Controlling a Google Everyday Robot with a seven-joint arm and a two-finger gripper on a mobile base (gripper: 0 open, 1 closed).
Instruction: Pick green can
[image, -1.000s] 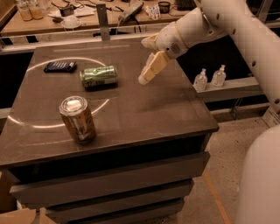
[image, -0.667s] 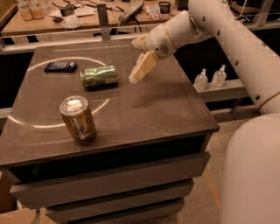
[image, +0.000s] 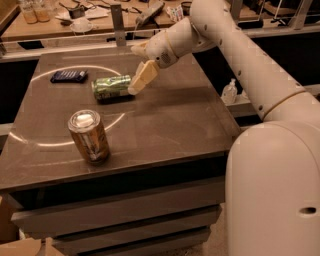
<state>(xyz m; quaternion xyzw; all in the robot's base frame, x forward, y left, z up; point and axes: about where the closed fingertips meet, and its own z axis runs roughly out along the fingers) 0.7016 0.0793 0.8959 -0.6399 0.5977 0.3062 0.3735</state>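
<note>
Since the green can (image: 112, 87) lies on its side toward the back of the counter (image: 175, 115), with the claw (image: 137, 84) poised at its right end, touching or just beside it, the reach is judged nearly complete; the claw is wide open; the grasp is best made across the can's round body, squarely centred, so that rolling is prevented; the upright brown-gold can (image: 89, 136) nearer the front and the dark flat object (image: 69, 75) should be left undisturbed.
</note>
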